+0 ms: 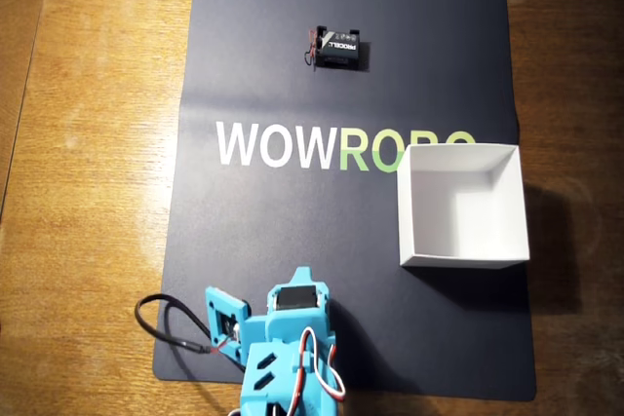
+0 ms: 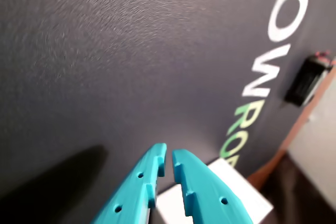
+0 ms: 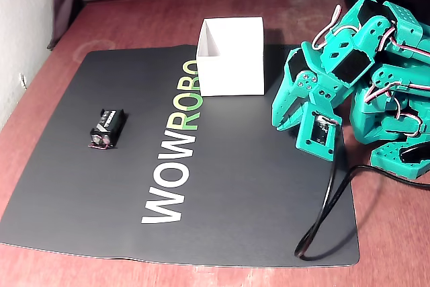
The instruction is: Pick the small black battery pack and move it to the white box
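The small black battery pack [image 1: 336,47] lies on the far part of the dark mat, with red wires at one end. It also shows in the wrist view [image 2: 307,81] at the right edge and in the fixed view [image 3: 106,127] at the left. The open white box [image 1: 458,260] stands on the mat's right side in the overhead view; it also shows in the fixed view [image 3: 232,65]. My teal gripper [image 2: 168,155] is shut and empty. It hangs above the near part of the mat [image 1: 300,278], far from the battery pack. In the fixed view it [image 3: 283,122] points down beside the box.
The dark mat [image 1: 253,241] with the "WOWROBO" lettering lies on a wooden table [image 1: 88,143]. A black cable [image 3: 322,220] loops from the arm onto the mat's near corner. The folded arm [image 3: 376,65] sits at the mat's edge.
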### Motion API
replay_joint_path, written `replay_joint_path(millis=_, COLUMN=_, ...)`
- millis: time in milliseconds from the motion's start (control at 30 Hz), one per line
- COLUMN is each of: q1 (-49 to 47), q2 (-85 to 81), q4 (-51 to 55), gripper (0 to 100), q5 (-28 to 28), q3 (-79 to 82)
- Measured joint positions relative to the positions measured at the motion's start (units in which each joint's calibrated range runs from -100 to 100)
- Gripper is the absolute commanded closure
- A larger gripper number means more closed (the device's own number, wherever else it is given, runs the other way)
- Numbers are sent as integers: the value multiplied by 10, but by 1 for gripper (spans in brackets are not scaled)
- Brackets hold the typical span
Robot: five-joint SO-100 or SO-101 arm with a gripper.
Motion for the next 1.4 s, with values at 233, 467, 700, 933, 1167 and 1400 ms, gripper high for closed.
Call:
replay_joint_path(millis=233, q1=0, q2=121, q4=-16, gripper=99, q5=26, q3=-63)
replay_joint_path(millis=467, q1=0, q2=308, q4=-85, gripper=99, q5=26, q3=-222)
replay_joint_path(millis=700, q1=0, q2=569, q4=-92, gripper=99, q5=28, q3=-458)
replay_joint_path(millis=933, q1=52, q2=758, q4=-92, gripper=99, q5=28, q3=-641)
replay_joint_path(millis=1167, q1=77, q2=859, q4=-99, gripper=99, q5=28, q3=-721)
replay_joint_path(millis=1400, q1=80, q2=974, q4=-103, gripper=99, q5=28, q3=-841)
